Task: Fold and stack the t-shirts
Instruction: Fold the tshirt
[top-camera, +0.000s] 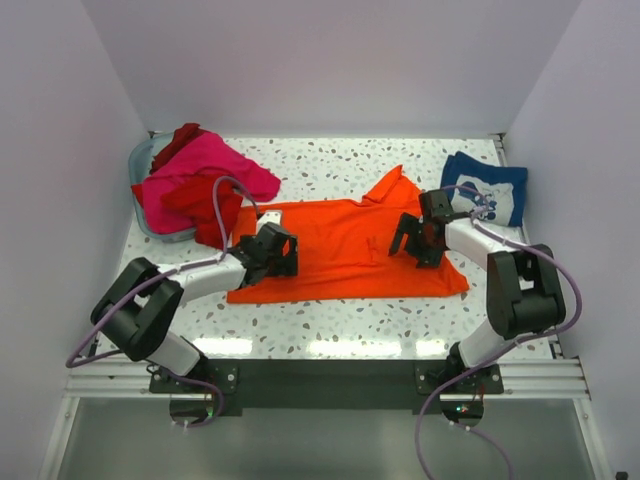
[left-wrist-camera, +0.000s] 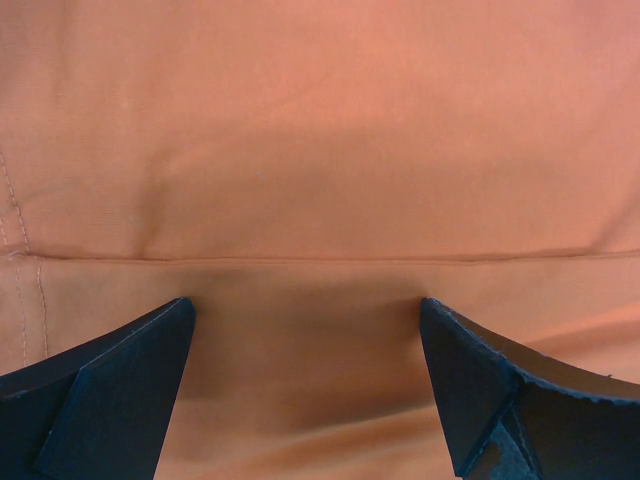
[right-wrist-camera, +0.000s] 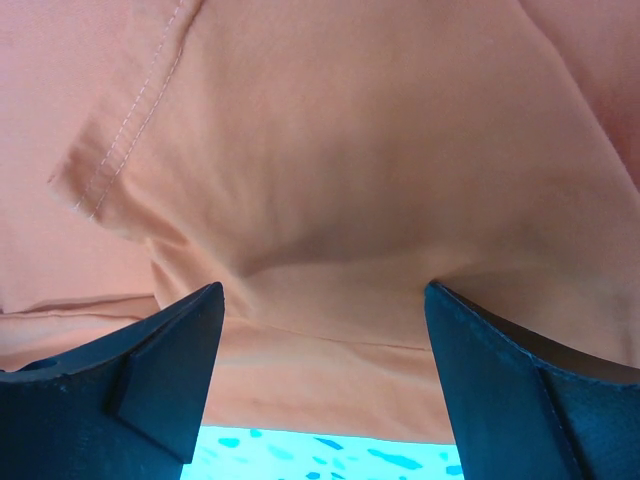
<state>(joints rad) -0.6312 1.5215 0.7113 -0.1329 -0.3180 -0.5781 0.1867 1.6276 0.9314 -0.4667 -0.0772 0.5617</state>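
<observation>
The bright orange t-shirt (top-camera: 345, 250) lies spread across the middle of the table. My left gripper (top-camera: 281, 251) is open, low over the shirt's left part; the left wrist view shows only orange cloth (left-wrist-camera: 320, 180) with a fold line between the spread fingers (left-wrist-camera: 120, 390). My right gripper (top-camera: 412, 240) is open over the shirt's right part, its fingers (right-wrist-camera: 520, 380) spread over bunched cloth (right-wrist-camera: 350, 190) at the shirt's edge. The hot pink t-shirt (top-camera: 205, 165) and red t-shirts (top-camera: 200, 205) are heaped at the back left. The folded navy blue t-shirt (top-camera: 490, 188) lies at the back right.
A grey tray (top-camera: 143, 160) under the pink and red heap stands at the back left. The speckled white tabletop (top-camera: 330, 320) shows in front of the orange shirt, and white walls close in three sides.
</observation>
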